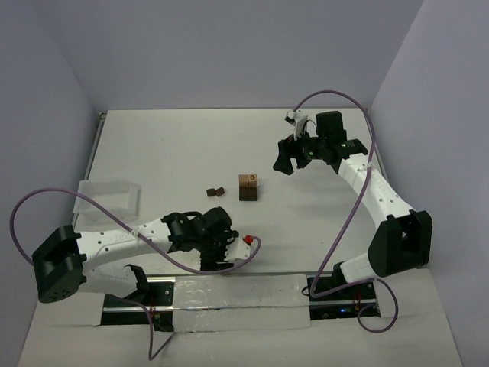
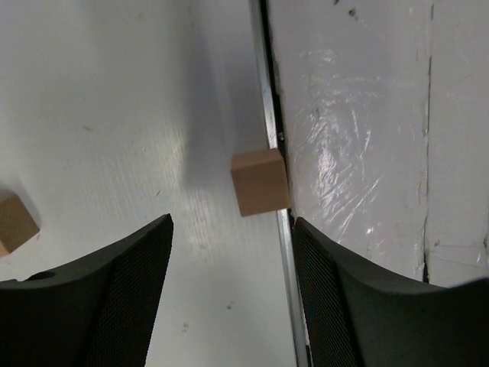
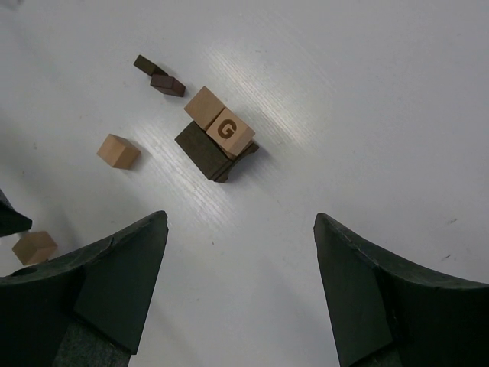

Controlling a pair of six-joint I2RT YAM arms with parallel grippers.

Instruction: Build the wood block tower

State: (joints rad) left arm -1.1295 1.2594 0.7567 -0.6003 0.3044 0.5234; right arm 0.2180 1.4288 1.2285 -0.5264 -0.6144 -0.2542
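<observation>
Left fingers [image 2: 99, 298], wide and empty, bracket the tan block [image 2: 260, 182] just ahead, which we judge awaits grasping; right fingers [image 3: 99, 283] even wider.

Bright, even light, soft shadows, white glare on the glossy edge strip [image 2: 344, 138], sharp focus.

A short block stack [image 1: 247, 186] stands on the table [image 1: 168, 145], two dark blocks [image 1: 215, 192] just left of it
</observation>
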